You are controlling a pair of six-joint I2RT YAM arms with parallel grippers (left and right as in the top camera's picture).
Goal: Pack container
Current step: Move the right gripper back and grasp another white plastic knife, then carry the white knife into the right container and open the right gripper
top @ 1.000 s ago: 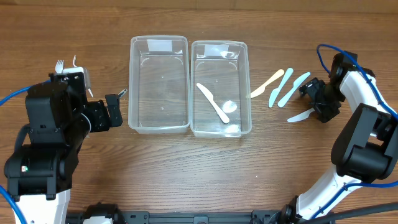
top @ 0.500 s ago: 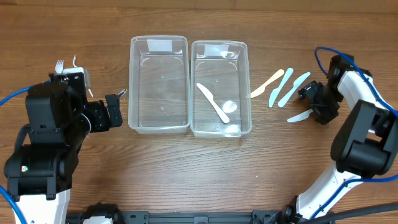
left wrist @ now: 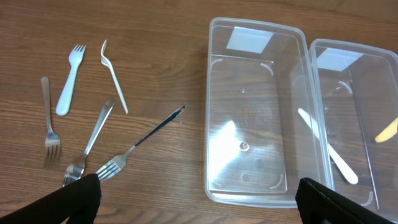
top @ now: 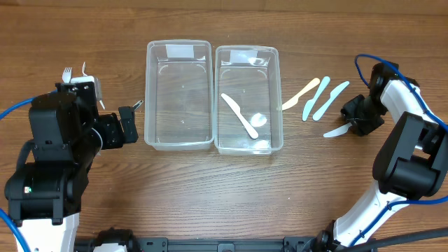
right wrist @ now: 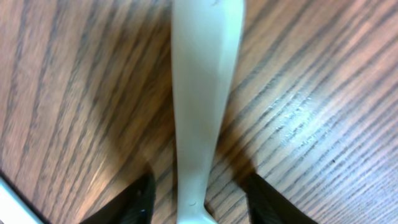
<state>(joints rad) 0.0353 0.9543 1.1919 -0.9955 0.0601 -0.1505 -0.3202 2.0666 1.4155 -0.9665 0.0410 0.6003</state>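
Observation:
Two clear containers stand side by side, the left container (top: 178, 94) empty and the right container (top: 248, 140) holding a white knife (top: 238, 114). A white knife (top: 337, 130) lies on the table at the right. My right gripper (top: 353, 120) is low over its handle. In the right wrist view the fingers (right wrist: 199, 202) are open on either side of the handle (right wrist: 202, 74), with gaps. My left gripper (top: 129, 124) is open and empty left of the containers (left wrist: 255, 112), as the left wrist view (left wrist: 199, 205) also shows.
A beige knife (top: 301, 94) and two light blue knives (top: 316, 98) (top: 330, 100) lie right of the containers. Several forks lie at the left: white plastic ones (left wrist: 69, 78) (left wrist: 114, 74) and metal ones (left wrist: 50, 124) (left wrist: 146, 138).
My right gripper has shifted slightly at the white knife's handle. The knife and the left arm have not moved.

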